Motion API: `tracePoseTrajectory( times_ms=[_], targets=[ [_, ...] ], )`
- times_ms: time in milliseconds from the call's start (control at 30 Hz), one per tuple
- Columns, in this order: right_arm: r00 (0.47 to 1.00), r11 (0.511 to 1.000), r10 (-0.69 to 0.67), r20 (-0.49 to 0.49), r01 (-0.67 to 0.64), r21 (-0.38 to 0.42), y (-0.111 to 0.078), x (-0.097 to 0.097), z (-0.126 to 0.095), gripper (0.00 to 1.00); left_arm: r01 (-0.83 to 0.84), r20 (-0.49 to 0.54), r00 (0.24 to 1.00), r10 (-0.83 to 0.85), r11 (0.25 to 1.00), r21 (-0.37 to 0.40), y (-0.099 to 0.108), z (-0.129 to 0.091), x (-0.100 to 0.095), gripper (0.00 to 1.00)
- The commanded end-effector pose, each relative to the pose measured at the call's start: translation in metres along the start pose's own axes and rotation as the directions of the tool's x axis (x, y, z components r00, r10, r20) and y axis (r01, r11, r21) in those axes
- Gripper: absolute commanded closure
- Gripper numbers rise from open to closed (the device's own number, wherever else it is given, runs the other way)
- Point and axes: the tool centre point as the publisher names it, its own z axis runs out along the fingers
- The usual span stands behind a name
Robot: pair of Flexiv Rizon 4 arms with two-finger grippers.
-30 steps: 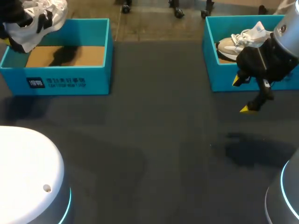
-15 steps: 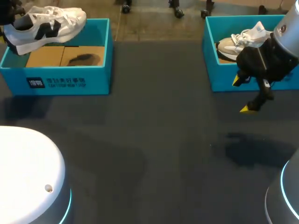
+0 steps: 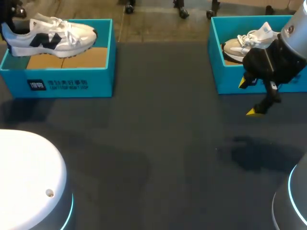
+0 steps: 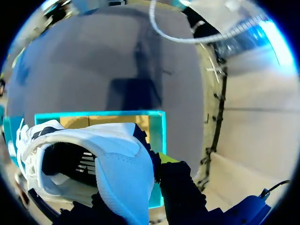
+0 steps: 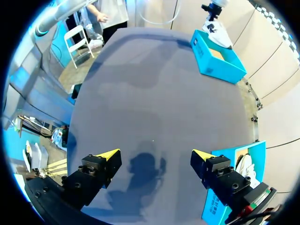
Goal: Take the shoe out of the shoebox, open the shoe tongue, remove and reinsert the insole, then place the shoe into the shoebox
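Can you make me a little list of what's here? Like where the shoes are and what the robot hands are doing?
white shoe: held up over the left shoebox
left gripper: shut on the white shoe's heel
right gripper: open, holding nothing, above the table
right shoebox: has a beige shoe inside

Left gripper raised at the far left, fingers clamped on white sneaker heel. Right gripper hangs mid-air, fingers spread wide.

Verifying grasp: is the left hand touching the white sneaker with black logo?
Touching. Left wrist view: left hand clamps heel of white sneaker from both sides.
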Motion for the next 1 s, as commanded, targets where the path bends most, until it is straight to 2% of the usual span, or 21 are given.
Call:
tracePoseTrajectory(
  times_ms=[33, 167, 367, 600, 767, 1000],
  targets=[
    [1.000, 1.000, 0.000, 0.000, 0.000, 0.000, 0.000, 0.000, 0.001, 0.00, -0.270, 0.011, 0.963, 0.271, 0.962, -0.047, -0.007, 0.001, 0.001, 1.00],
    [1.000, 1.000, 0.000, 0.000, 0.000, 0.000, 0.000, 0.000, 0.001, 0.00, -0.206, 0.044, 0.977, 0.209, 0.977, -0.061, -0.009, 0.006, -0.005, 1.00],
    [1.000, 1.000, 0.000, 0.000, 0.000, 0.000, 0.000, 0.000, 0.001, 0.00, -0.163, 0.068, 0.983, 0.168, 0.983, -0.081, -0.008, -0.002, -0.002, 1.00],
    [1.000, 1.000, 0.000, 0.000, 0.000, 0.000, 0.000, 0.000, 0.001, 0.00, -0.055, 0.073, 0.996, 0.059, 0.997, -0.053, 0.001, 0.002, 0.002, 1.00],
    [1.000, 1.000, 0.000, 0.000, 0.000, 0.000, 0.000, 0.000, 0.001, 0.00, 0.017, 0.093, 0.996, -0.013, 0.999, -0.037, 0.012, 0.011, 0.002, 1.00],
    [1.000, 1.000, 0.000, 0.000, 0.000, 0.000, 0.000, 0.000, 0.001, 0.00, 0.082, 0.105, 0.992, -0.076, 0.995, -0.057, 0.023, 0.029, 0.003, 1.00]
  ],
)
